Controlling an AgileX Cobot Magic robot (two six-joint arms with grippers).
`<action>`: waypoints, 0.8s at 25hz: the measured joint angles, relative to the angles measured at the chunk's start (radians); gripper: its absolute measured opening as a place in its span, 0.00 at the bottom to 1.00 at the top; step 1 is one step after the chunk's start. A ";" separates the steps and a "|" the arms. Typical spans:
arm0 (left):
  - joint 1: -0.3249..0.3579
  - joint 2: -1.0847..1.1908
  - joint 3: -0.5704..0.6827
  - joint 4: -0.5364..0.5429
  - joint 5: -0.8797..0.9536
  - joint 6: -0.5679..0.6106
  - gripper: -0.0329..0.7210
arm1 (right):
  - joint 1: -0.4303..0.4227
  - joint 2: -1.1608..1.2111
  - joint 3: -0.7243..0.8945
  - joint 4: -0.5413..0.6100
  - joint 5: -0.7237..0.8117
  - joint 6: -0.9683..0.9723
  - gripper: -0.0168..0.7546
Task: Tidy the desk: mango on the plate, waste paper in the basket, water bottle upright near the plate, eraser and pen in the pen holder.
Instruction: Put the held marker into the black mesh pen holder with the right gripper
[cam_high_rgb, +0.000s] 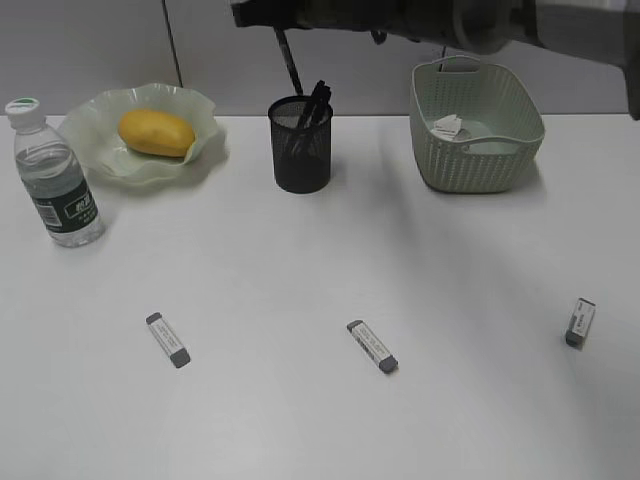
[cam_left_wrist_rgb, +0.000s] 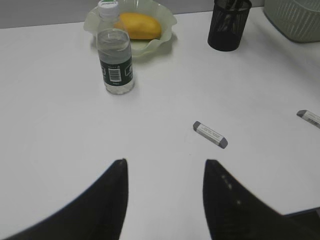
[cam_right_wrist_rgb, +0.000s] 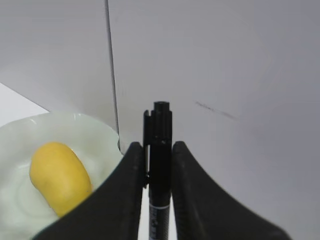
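On plate (cam_high_rgb: 205, 140) mango (cam_high_rgb: 156, 132); in basket (cam_high_rgb: 478, 150) waste paper (cam_high_rgb: 447, 125)

1. The exterior view looks down at a slant from the front, facing the back wall, and takes in the whole tabletop (cam_high_rgb: 320, 420) from some way off.
2. The left wrist view sits over the near left part of the tabletop, looking past its own claw (cam_left_wrist_rgb: 165, 200) toward the bottle (cam_left_wrist_rgb: 114, 62), the plate (cam_left_wrist_rgb: 165, 30) and the mesh cup (cam_left_wrist_rgb: 229, 25) (the bottle stands nearer than in the exterior view).
3. The right wrist view hangs high and close at the back, facing the wall, with the pen (cam_right_wrist_rgb: 159, 165) filling the middle.
4. All three views share the plate and the mango (cam_high_rgb: 156, 132).
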 joint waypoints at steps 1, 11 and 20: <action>0.000 0.000 0.000 0.000 0.000 0.000 0.54 | 0.000 0.001 0.012 0.000 -0.008 0.000 0.21; 0.000 0.000 0.000 0.000 0.000 0.000 0.54 | 0.000 0.001 0.114 -0.001 -0.194 0.001 0.21; 0.000 0.000 0.000 0.000 0.000 0.000 0.54 | 0.001 0.013 0.237 -0.001 -0.435 0.052 0.21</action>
